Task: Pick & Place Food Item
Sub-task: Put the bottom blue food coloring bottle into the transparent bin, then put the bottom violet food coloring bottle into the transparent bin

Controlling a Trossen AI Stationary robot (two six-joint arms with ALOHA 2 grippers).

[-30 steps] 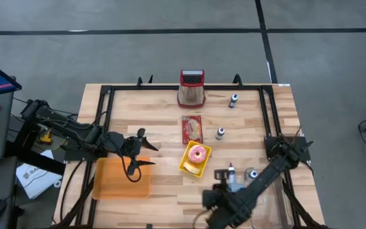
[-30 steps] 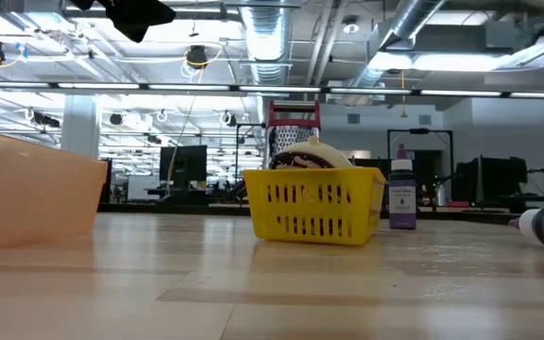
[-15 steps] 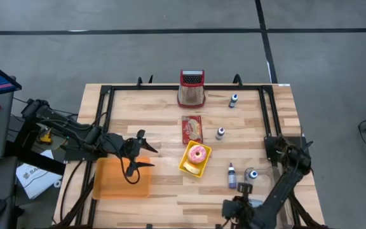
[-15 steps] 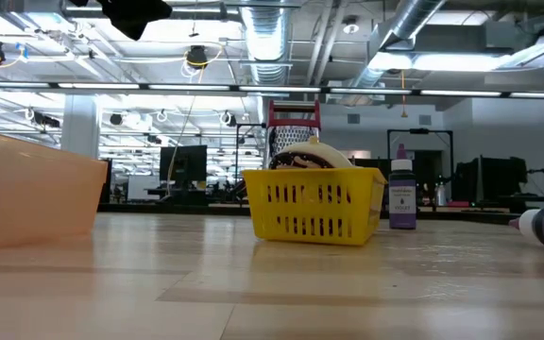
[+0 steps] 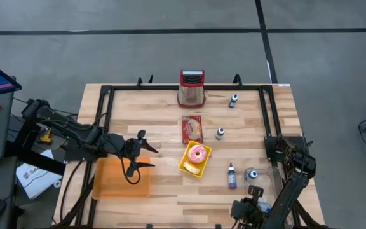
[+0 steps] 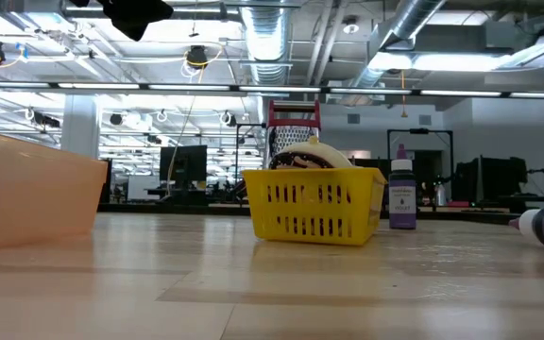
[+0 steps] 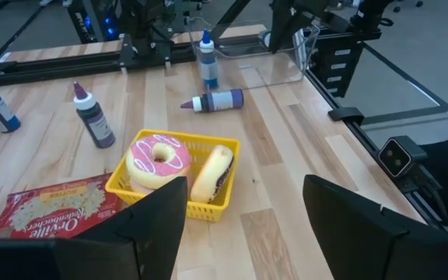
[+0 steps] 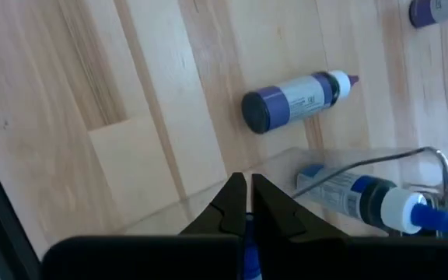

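Hovering mid-left over the orange tray, our left gripper gapes wide, empty. Our right gripper, lower right, is closed. Its wrist view shows the purple bottle.

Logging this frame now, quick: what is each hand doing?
Left hand: open, empty, above the orange plastic tray.
Right hand: closed, holding nothing visible, at the wooden table's near right corner.

The setting is a robotics lab or industrial test hall. A wooden table edged by a black metal frame stands on a grey concrete floor marked with dark lines. Beyond it, exposed ceiling ducts, strip lights and rows of monitors fill the open room.
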